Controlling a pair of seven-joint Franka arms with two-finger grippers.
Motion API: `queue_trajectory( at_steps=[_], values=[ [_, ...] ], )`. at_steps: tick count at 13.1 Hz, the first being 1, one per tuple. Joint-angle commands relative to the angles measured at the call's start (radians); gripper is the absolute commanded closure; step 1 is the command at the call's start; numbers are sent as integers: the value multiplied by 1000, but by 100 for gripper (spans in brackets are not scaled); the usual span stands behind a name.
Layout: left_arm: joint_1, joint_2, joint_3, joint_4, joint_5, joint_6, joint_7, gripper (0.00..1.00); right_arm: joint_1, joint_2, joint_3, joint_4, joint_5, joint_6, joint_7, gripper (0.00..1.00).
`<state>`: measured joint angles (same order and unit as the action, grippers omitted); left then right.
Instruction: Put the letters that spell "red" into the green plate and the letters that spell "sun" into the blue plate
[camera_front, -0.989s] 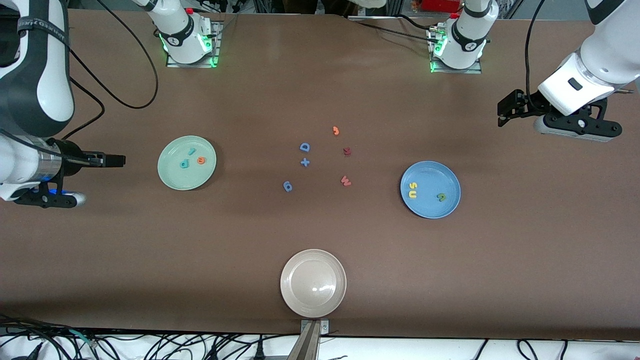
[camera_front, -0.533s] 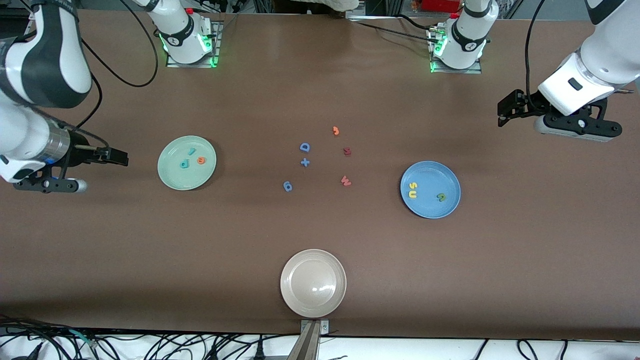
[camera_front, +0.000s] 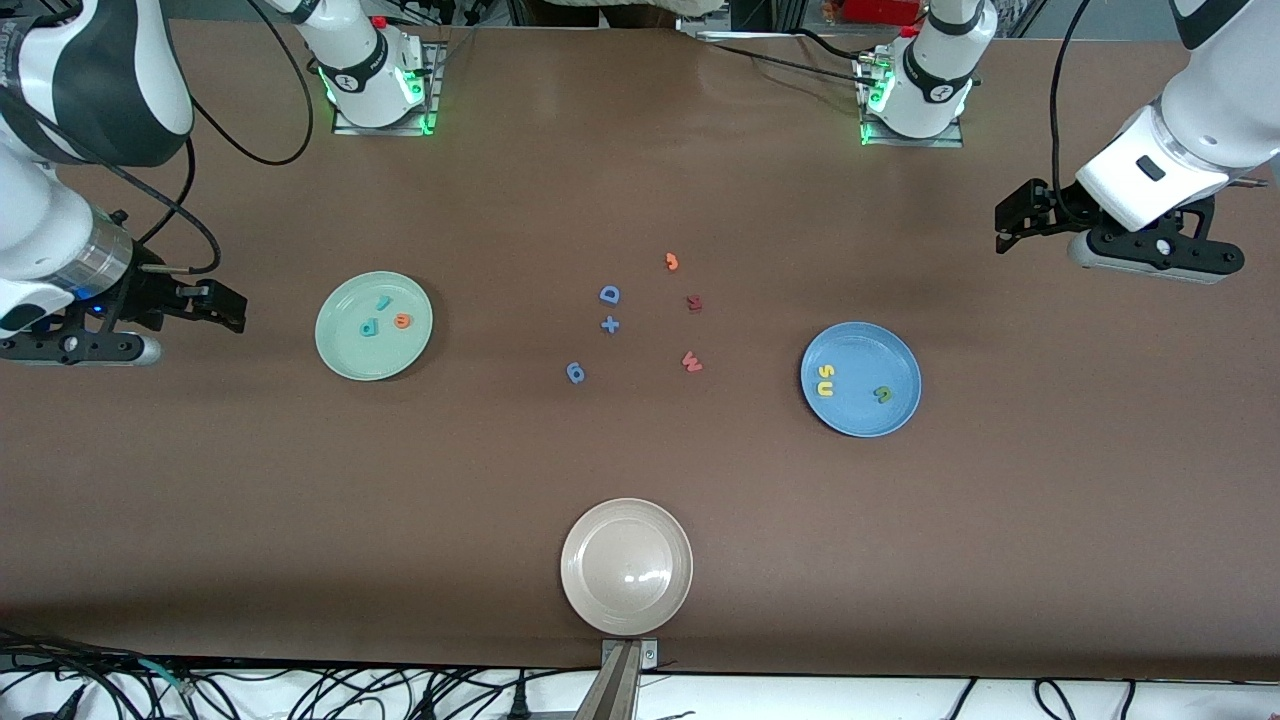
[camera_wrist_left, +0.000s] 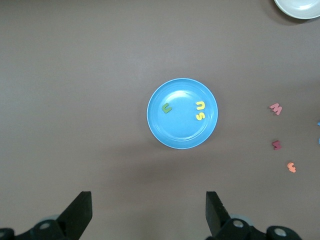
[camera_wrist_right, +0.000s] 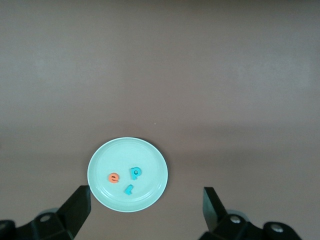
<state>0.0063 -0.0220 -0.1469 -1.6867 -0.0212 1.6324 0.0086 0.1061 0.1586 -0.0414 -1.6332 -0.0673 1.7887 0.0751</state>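
The green plate (camera_front: 345, 352) holds the teal "r" (camera_front: 383, 302), the orange "e" (camera_front: 403, 321) and the teal "d" (camera_front: 369, 327). The right wrist view shows that plate (camera_wrist_right: 150, 160) with the "e" (camera_wrist_right: 114, 177), "d" (camera_wrist_right: 135, 172) and "r" (camera_wrist_right: 129, 189). On the blue plate (camera_front: 862, 345) lie the yellow "s" (camera_front: 826, 372), the yellow "u" (camera_front: 825, 390) and the green "n" (camera_front: 882, 394). My right gripper (camera_front: 228, 306) hangs open and empty over bare table beside the green plate. My left gripper (camera_front: 1012, 218) is open and empty over the table toward the left arm's end.
Loose letters lie mid-table: a blue "D" (camera_front: 609, 294), a blue plus (camera_front: 610, 324), a blue "q"-like letter (camera_front: 575, 372), an orange one (camera_front: 671, 262), a dark red one (camera_front: 694, 302) and a red "w" (camera_front: 691, 361). A beige plate (camera_front: 600, 590) sits nearest the front camera.
The right arm has swung and its gripper has drifted slightly toward the robots' bases, staying open. The left arm and all letters have not moved.
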Motion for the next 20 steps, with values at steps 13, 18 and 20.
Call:
queue_trajectory(
  at_steps=[13, 18, 20],
  values=[
    [-5, 7, 0, 21, 27, -14, -4, 0, -66, -36, 71, 19, 80, -81, 49, 0],
    [-3, 7, 0, 21, 27, -14, -2, 0, -65, -39, 71, 21, 86, -110, 57, 0],
    [-3, 7, 0, 21, 27, -16, -2, 0, -65, -39, 71, 21, 83, -112, 55, 0]
  ],
)
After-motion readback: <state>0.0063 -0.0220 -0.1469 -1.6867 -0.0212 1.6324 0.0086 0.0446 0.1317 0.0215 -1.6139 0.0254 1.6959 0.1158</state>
